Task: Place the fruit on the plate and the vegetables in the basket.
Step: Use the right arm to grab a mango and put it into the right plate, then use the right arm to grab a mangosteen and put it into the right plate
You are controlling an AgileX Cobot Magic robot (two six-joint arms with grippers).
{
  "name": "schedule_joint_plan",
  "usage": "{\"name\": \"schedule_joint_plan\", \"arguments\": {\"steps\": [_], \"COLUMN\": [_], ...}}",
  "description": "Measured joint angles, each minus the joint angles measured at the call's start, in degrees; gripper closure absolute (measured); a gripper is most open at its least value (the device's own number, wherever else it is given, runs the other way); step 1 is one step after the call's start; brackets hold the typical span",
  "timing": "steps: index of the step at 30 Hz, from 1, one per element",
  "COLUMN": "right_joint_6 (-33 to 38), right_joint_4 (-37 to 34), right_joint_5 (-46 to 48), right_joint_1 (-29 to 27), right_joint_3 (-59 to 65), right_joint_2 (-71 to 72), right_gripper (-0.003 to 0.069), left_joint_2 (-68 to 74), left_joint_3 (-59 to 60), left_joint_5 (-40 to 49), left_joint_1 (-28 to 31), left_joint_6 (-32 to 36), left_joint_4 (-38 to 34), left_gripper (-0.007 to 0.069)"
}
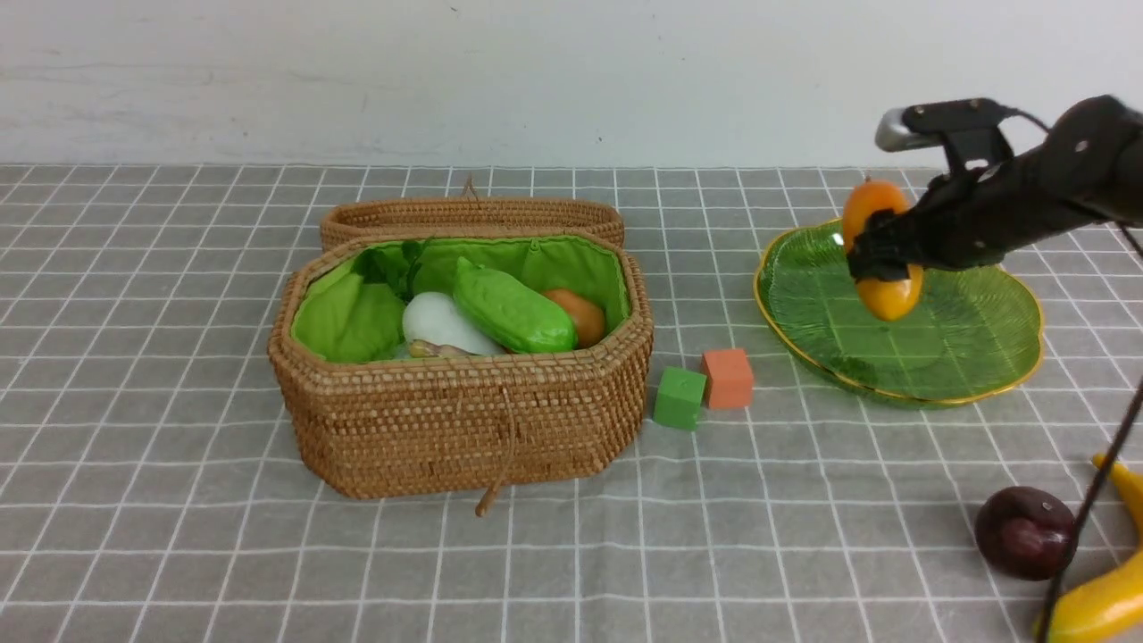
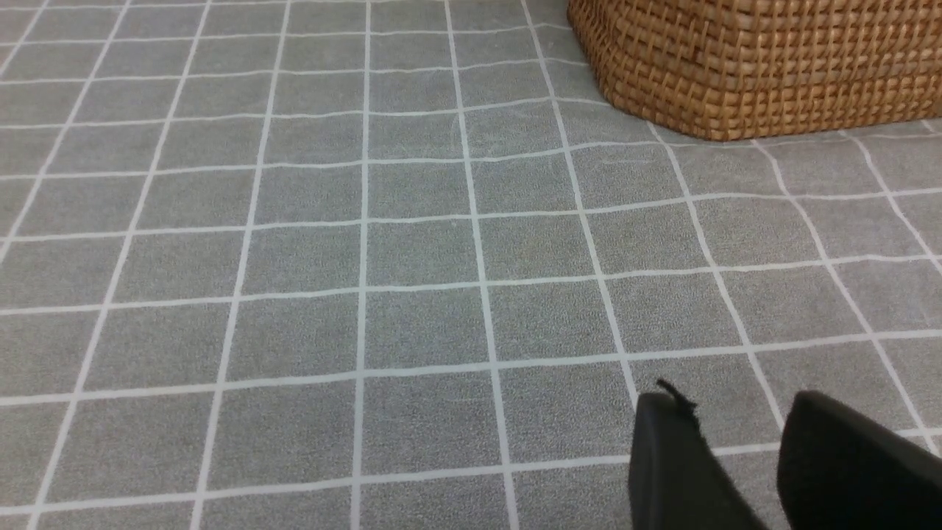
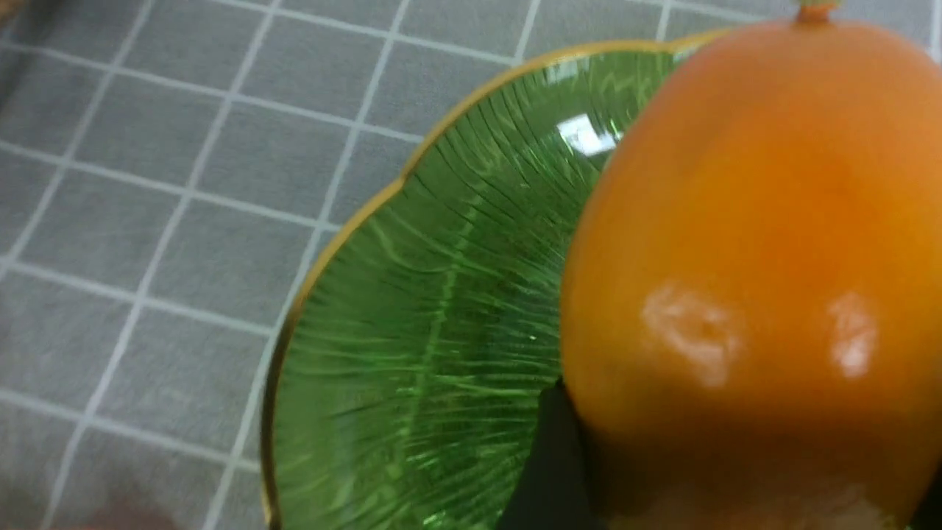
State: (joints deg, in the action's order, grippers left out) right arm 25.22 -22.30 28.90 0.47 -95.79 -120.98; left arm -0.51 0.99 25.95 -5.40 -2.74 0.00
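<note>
Right claw [image 1: 880, 263] clenched across mango [image 1: 890, 296], hanging over plate [image 1: 973, 344] by desk's right edge. Left claw [image 2: 736, 423] parted, holding nothing, near basket [image 2: 736, 66]. Banana [image 1: 1094, 607], purple fruit [image 1: 1022, 531] at near right corner.

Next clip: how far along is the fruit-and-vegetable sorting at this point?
Done: radish, gourd and potato lie in the basket; anything beneath them is hidden. In hand: the right jaws grip the mango above the plate, which holds no fruit yet. Remaining: the round purple fruit and banana lie on the cloth near the robot.
</note>
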Motion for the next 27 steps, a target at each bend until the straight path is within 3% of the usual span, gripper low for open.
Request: {"name": "schedule_joint_plan", "arguments": {"steps": [2, 6, 8, 15, 20, 27], "right_joint_6": [-2.75, -6.52, -6.84, -12.17, -16.52, -25.55], "right_joint_4": [0.96, 3.47, 4.06, 6.66, 6.72, 9.79], "right_joint_5": [0.91, 4.36, 5.32, 17.22, 19.85, 20.45], "right_joint_1": [0.0, 0.0, 0.0, 0.0, 0.11, 0.11], "right_joint_3": [-0.84, -1.51, -1.58, -1.57, 1.87, 19.4], "right_joint_2": [-1.06, -1.4, -1.16, 6.24, 16.76, 31.84], "right_gripper": [0.0098, -0.0009, -0.0017, -0.0015, -0.0005, 0.0032], "left_joint_2": [0.0, 0.0, 0.0, 0.0, 0.0, 0.0], "left_joint_3": [0.0, 0.0, 0.0, 0.0, 0.0, 0.0], "left_joint_5": [0.0, 0.0, 0.0, 0.0, 0.0, 0.0], "left_joint_1": [0.0, 0.0, 0.0, 0.0, 0.0, 0.0], "left_joint_6": [0.0, 0.0, 0.0, 0.0, 0.0, 0.0], "left_joint_4": [0.0, 0.0, 0.0, 0.0, 0.0, 0.0], "left_gripper": [0.0396, 0.0393, 0.0391, 0.0387, 0.0387, 0.0387]}}
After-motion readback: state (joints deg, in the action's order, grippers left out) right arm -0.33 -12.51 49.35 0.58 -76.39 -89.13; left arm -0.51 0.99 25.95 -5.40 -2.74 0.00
